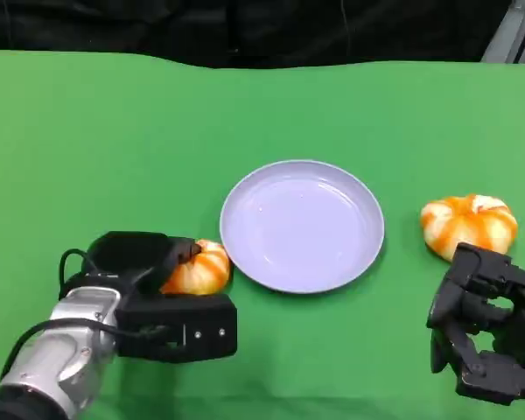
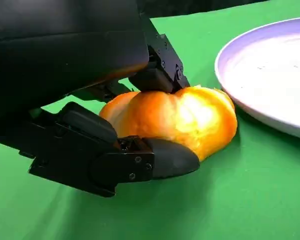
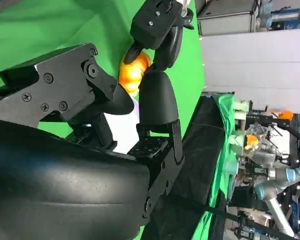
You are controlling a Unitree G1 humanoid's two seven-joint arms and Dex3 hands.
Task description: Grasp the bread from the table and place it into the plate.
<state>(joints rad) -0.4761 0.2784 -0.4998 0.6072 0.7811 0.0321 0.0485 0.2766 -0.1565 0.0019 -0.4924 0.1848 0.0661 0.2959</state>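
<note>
Lying sideways (plateward) bread point(image 2: 180, 120) in left hand point(image 1: 157, 297)

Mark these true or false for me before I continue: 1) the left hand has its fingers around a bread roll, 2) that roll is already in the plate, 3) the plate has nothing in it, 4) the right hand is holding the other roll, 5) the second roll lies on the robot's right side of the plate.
1) True. The left hand grips the bread roll, with fingers above and below it.
2) False. It is on the green table, just beside the plate.
3) True.
4) False. The right hand holds nothing; the second roll lies on the table just beyond it.
5) True.
</note>
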